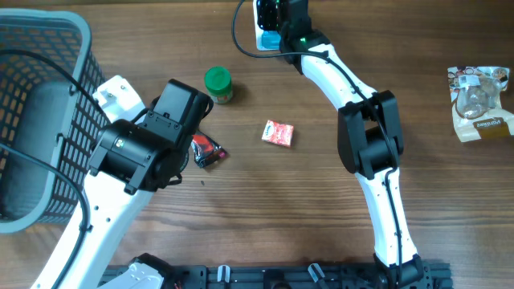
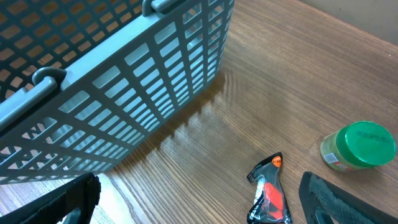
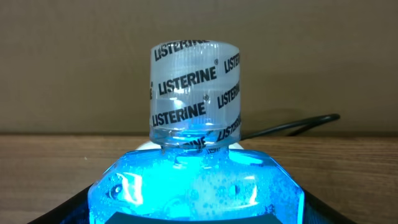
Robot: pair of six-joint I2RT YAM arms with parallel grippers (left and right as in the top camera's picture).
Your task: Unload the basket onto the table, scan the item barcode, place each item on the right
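Across a wooden table (image 1: 321, 201), at far left, a grey basket (image 1: 76, 88). Beside it, the left gripper (image 2: 199, 208): released, spread wide, empty, hovering near a black-and-red packet (image 2: 267, 199) and well apart from the work. At the far edge, at full reach, the right gripper (image 3: 199, 214): grasping the bottle (image 3: 196, 180) by its body, one finger at each lower corner of the wrist view. Off at the right edge, a clear bag (image 1: 479, 103).

Held upright, cap (image 3: 196, 87) on top, long axis vertical, blue liquid glowing. Just beyond it, on the side away from the jaws, a white unit, presumably the scanner (image 1: 260, 24), with its cable (image 3: 298, 124) trailing right. From the wrist, only a sliver of it beside the neck.

So: bottle between jaws and scanner. Probably at the scanning step itself. Likely needs only a small turn about the vertical axis to bring the barcode round, though barcode face not discernible. Clearly the right arm's job, being the nearer.

Lying loose between the arms: green-lidded jar (image 1: 218, 84), red packet (image 1: 278, 132).
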